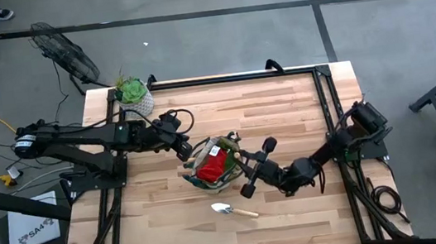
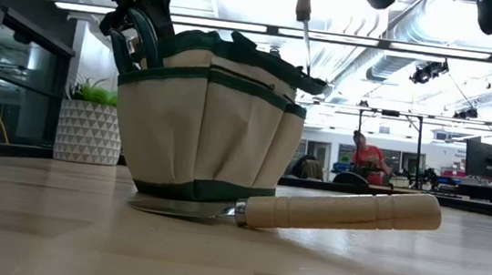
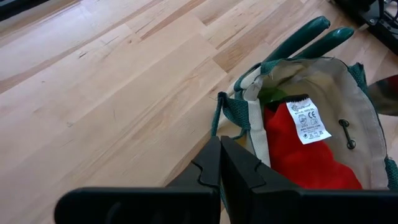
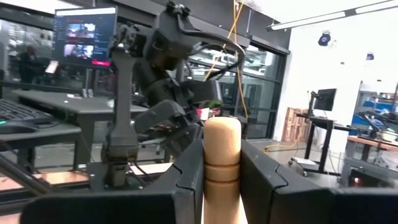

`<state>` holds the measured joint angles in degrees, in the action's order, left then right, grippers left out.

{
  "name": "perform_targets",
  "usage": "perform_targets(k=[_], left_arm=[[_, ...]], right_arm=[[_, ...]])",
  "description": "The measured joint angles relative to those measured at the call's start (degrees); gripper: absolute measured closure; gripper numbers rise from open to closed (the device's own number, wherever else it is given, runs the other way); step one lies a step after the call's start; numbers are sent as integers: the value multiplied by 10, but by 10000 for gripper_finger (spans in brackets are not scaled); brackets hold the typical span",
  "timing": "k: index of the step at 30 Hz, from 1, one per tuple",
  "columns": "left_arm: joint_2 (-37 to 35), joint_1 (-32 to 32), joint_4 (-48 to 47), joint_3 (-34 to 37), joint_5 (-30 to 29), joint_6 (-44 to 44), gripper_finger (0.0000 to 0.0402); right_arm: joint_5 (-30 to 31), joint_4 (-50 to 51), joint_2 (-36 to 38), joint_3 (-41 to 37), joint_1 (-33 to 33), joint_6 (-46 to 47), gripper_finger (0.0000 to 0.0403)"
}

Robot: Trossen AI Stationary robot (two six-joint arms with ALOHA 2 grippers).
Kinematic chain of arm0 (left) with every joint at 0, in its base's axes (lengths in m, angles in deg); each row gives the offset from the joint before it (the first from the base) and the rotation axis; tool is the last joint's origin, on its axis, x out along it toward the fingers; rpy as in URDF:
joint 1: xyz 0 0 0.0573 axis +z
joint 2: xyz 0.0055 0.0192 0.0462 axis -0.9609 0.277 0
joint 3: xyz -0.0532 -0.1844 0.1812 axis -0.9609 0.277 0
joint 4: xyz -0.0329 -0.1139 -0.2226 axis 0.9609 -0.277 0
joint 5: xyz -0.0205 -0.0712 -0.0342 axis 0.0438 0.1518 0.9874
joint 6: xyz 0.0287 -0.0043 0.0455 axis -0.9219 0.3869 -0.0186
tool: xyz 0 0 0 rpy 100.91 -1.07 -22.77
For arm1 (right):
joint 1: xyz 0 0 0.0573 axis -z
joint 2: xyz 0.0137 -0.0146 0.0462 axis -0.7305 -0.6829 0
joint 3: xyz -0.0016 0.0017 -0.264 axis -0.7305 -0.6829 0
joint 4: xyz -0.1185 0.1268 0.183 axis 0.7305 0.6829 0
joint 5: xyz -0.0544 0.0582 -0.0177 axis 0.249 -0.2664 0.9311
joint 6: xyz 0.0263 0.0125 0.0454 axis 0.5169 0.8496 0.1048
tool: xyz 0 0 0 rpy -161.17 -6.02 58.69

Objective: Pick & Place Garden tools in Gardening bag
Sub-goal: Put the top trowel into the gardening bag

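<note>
Right gripper (image 4: 222, 180) clamps trowel (image 4: 222, 165) above gardening bag (image 1: 216, 162); left gripper (image 3: 220, 163) closed on bag rim.

I can read "CE" on the white care tag (image 3: 309, 121) on the red glove inside the gardening bag (image 3: 364, 112). Its smaller print I can't make out

A robotics lab or workshop is showing here: ceiling strip lights (image 2: 266, 32) and exposed ducts (image 2: 422, 28) are running across the upper frame, a monitor is standing at the right, and a person (image 2: 367, 158) is sitting among desks at centre right
</note>
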<state>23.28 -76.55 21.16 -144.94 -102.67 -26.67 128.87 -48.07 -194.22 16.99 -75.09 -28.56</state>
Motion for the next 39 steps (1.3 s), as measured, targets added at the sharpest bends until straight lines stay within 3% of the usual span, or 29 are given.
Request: perform_targets(k=[4, 8, 14, 20, 22, 25, 29, 34, 39], left_arm=[[0, 0, -1, 0, -3, -25, 402], [0, 0, -13, 0, -28, -244, 402], [0, 0, 0, 0, -33, -411, 402], [0, 0, 6, 0, -21, -429, 402], [0, 0, 20, 0, -13, -390, 402], [0, -1, 33, 0, 35, -385, 402], [-4, -18, 40, 0, 159, -442, 402], [-8, -34, 53, 3, 172, -465, 402], [-53, -34, 161, 74, 219, -466, 402]], right_arm=[[0, 1, 0, 0, 0, 0, 343], [0, 1, 0, 0, 0, 0, 343], [13, 1, 0, 0, 0, 0, 343], [14, 2, 0, 0, 0, 0, 341], [13, 2, 0, 0, 0, 0, 342], [7, 2, 0, 0, 0, 0, 343], [-3, 2, 0, 0, 0, 0, 343], [-1, 2, 0, 0, 1, 0, 343], [-1, 2, 0, 0, 2, 0, 343]])
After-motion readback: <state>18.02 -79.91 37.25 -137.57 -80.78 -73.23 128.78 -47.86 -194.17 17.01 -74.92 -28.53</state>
